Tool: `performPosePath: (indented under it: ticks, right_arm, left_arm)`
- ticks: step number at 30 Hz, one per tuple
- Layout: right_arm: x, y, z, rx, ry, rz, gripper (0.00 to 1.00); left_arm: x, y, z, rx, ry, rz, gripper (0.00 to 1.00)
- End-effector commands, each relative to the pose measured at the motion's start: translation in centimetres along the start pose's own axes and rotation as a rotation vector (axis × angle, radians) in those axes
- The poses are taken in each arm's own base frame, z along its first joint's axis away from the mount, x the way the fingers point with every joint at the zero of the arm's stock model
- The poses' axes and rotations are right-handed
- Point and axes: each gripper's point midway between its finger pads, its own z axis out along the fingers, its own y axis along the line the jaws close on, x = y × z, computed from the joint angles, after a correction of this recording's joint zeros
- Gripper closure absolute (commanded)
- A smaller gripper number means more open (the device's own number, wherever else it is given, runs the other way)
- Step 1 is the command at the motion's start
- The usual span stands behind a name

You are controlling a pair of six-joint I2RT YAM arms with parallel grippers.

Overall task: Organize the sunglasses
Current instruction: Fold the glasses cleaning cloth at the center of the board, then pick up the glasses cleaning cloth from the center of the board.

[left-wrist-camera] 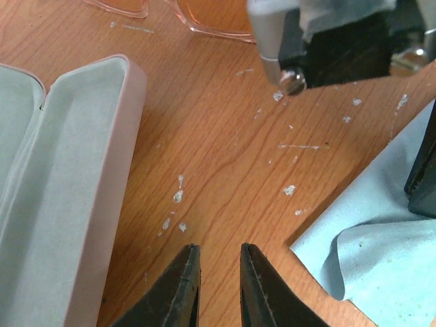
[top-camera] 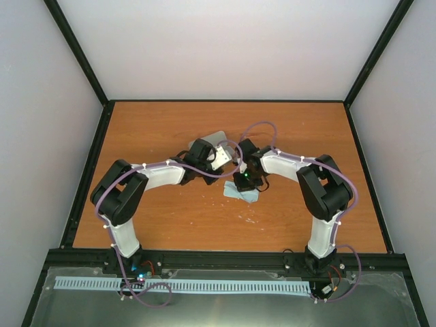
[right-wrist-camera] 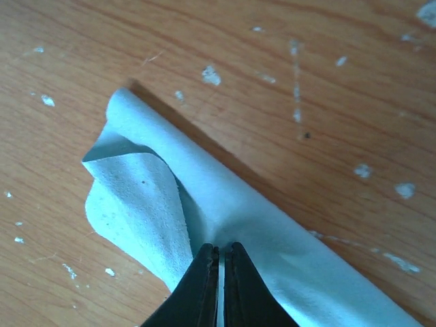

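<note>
The sunglasses (left-wrist-camera: 197, 20), thin and translucent reddish-brown, lie on the wood at the top edge of the left wrist view, only partly in frame. The open pink case (left-wrist-camera: 82, 177) with grey lining lies left of my left gripper (left-wrist-camera: 219, 248), whose jaws stand slightly apart over bare wood with nothing between them. My right gripper (right-wrist-camera: 221, 246) is shut on the light-blue cloth (right-wrist-camera: 143, 204), pinching a fold that lifts off the table. In the top view both grippers meet at mid-table, the left gripper (top-camera: 219, 160) by the case (top-camera: 216, 138) and the right gripper (top-camera: 244, 182) over the cloth (top-camera: 242, 195).
The right arm's wrist (left-wrist-camera: 340, 48) hangs just right of the sunglasses in the left wrist view. The cloth (left-wrist-camera: 381, 252) lies just right of my left fingers. Black frame rails and grey walls bound the orange table (top-camera: 170, 122).
</note>
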Motion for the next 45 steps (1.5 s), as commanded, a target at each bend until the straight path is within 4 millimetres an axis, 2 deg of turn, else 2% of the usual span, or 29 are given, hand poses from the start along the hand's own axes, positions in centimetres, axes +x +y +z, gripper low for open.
performPosePath:
  ticks: [1,13,14,17,18,21,26,29,31,36,45]
  right_arm:
    - [0.1,1.3,0.4,-0.026,0.019,-0.042,0.94]
    - [0.8,3.7,0.0,-0.118,0.023,-0.088,0.91]
    - [0.8,3.6,-0.1,-0.111,0.021,-0.084,0.9]
    - [0.5,3.2,-0.9,-0.081,-0.018,-0.063,0.78]
    - [0.2,3.0,-1.5,-0.069,-0.042,-0.053,0.77]
    - [-0.6,1.5,-3.3,-0.033,-0.113,0.011,0.69]
    - [-1.3,-3.6,-5.9,0.002,-0.2,0.172,0.65]
    - [-0.4,-5.6,-5.5,0.043,-0.154,0.188,0.62]
    - [0.2,-6.0,-4.7,0.054,-0.116,0.174,0.6]
    - [0.7,-5.8,-3.4,0.024,-0.07,0.165,0.57]
    - [2.5,-5.6,-2.7,0.0,-0.025,0.163,0.55]
  left_arm:
    - [-1.2,0.8,-1.2,-0.029,-0.051,-0.013,0.81]
    - [-1.1,0.6,-1.2,-0.027,-0.054,-0.01,0.81]
    - [-1.1,0.6,-1.2,-0.025,-0.054,-0.01,0.8]
    - [-1.1,0.6,-1.1,-0.021,-0.053,-0.009,0.79]
    - [-1.1,0.5,-1.0,-0.017,-0.053,-0.008,0.77]
    - [-1.2,0.2,-1.0,0.003,-0.055,-0.005,0.75]
    - [-1.2,-0.7,-0.5,0.064,-0.049,0.017,0.76]
    - [-1.0,-1.4,0.1,0.111,-0.031,0.036,0.76]
    - [-0.8,-1.7,0.5,0.137,-0.016,0.047,0.76]
    - [-0.4,-2.3,0.9,0.176,-0.003,0.076,0.75]
    - [-0.1,-2.5,1.0,0.189,0.005,0.078,0.75]
